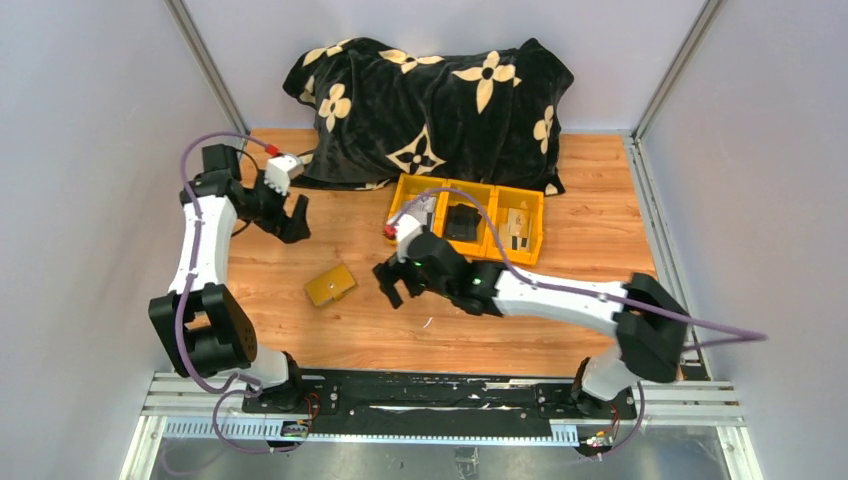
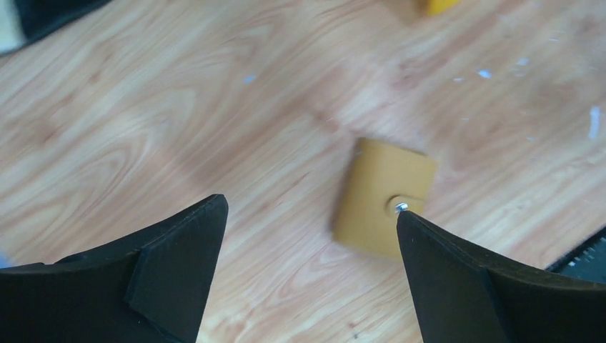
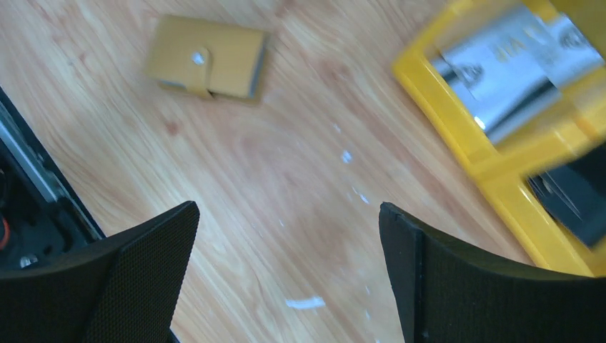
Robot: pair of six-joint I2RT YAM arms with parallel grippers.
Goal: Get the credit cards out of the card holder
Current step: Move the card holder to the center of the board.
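Note:
The card holder (image 1: 330,286) lies closed on the wooden table, mustard-yellow flap up with its snap button fastened. It also shows in the left wrist view (image 2: 382,194) and in the right wrist view (image 3: 207,57). No credit cards are in view; any inside the holder are hidden. My left gripper (image 1: 285,218) is open and empty, well above and slightly to the left of the holder. My right gripper (image 1: 397,286) is open and empty, just right of the holder and apart from it.
A row of three yellow plastic bins (image 1: 470,222) stands behind the right gripper, holding a silvery packet (image 3: 500,78), a black lump and a beige boxy item. A black patterned blanket (image 1: 430,100) lies at the back.

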